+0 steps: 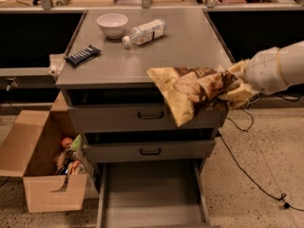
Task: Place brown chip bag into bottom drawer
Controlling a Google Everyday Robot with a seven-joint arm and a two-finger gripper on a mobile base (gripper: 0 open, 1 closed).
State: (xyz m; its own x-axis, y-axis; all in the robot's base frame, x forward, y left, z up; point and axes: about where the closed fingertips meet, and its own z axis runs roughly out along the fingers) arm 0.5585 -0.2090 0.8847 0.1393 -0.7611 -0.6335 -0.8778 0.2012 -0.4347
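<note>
Brown and tan foil fills the middle of my view: the brown chip bag hangs in the air off the front right corner of the cabinet top, its crumpled body drooping down across the face of the top drawer. The gripper sits at the bag's right end, clamped tight on the foil, with the white arm reaching in from the right edge. Nothing else holds the bag up.

Below, the bottom drawer is pulled out towards me, its flat grey tray showing. The middle drawer looks slightly open (a dark gap shows above it), and its front edge overhangs the rear of the tray. The bag is well above the tray and towards its right side.

On the cabinet top, well behind the bag, I see a white bowl, a plastic bottle lying on its side just beside the bowl, and a dark blue candy bar near the left edge. A cardboard box with odds and ends stands on the floor to the left of the drawers. A black cable trails across the floor on the right.
</note>
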